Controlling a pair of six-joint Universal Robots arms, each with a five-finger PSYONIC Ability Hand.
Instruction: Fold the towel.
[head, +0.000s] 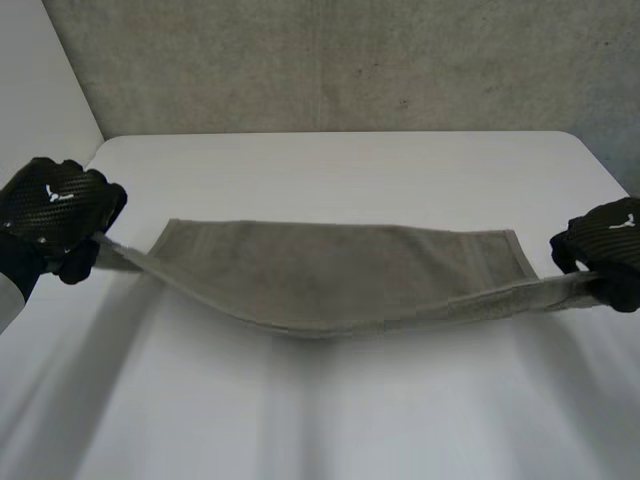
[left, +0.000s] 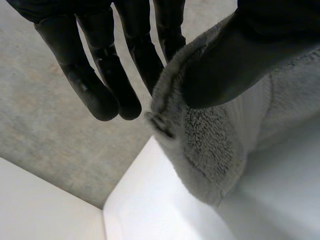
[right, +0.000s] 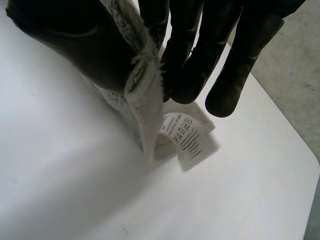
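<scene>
Fingers (left: 145, 55) on towel (head: 340, 270) above white table (head: 350, 165)

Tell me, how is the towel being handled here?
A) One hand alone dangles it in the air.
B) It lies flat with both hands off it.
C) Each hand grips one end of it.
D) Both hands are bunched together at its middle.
C: the left hand pinches one end of the towel and the right hand pinches the other, with the cloth sagging between them.

The grey-beige towel (head: 340, 275) lies stretched wide, near corners raised (middle sagging low).
</scene>
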